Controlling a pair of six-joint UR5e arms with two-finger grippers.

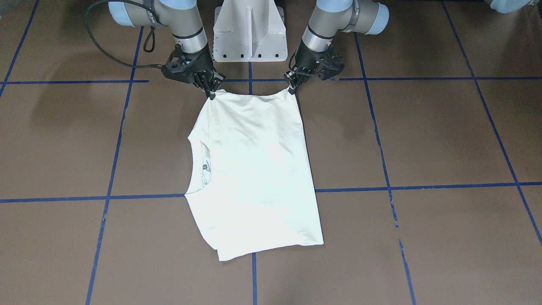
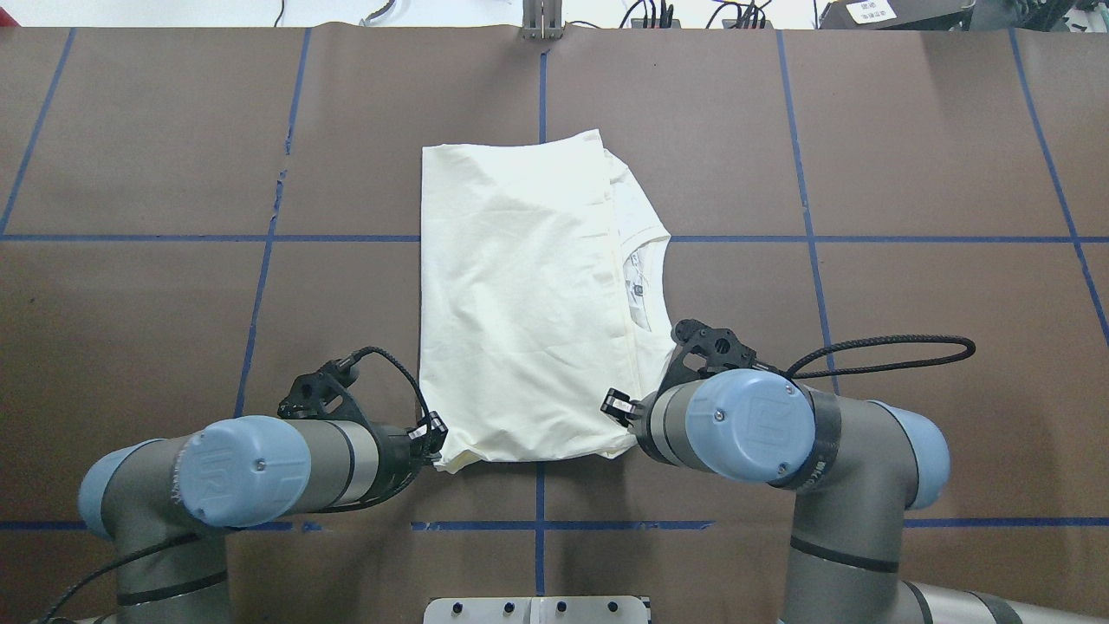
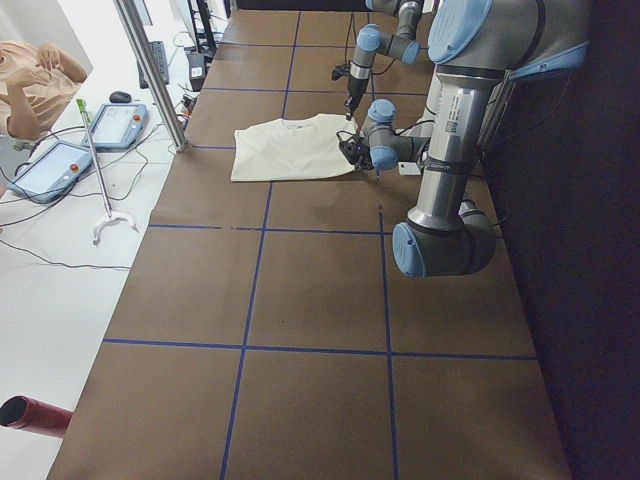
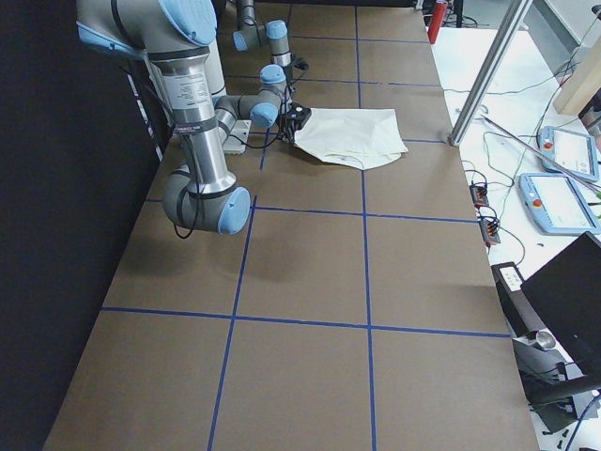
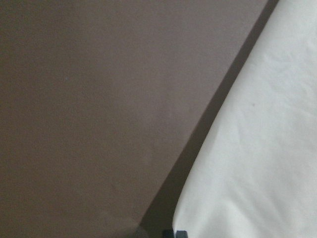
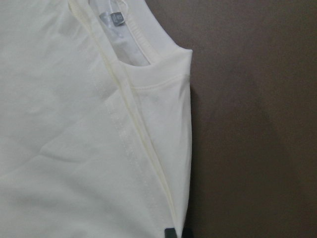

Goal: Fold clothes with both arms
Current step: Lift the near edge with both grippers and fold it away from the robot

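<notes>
The cream T-shirt [image 1: 254,169] lies folded on the brown table with its plain reverse up; the cat graphic is hidden. Its neckline [image 2: 643,282] with a label points toward my right side. My left gripper [image 1: 291,90] is shut on the shirt's near corner on my left [image 2: 436,438]. My right gripper [image 1: 211,95] is shut on the near corner by the shoulder [image 2: 617,406]. The near edge hangs slightly raised between the two grippers. The left wrist view shows the shirt's edge [image 5: 257,148]; the right wrist view shows the neckline and a seam [image 6: 129,99].
The white pedestal base [image 1: 249,29] stands just behind the grippers. Blue tape lines [image 1: 110,169] grid the brown table. A metal post [image 3: 150,70] and teach pendants [image 3: 118,125] sit beyond the far table edge, with a person [image 3: 35,80] there.
</notes>
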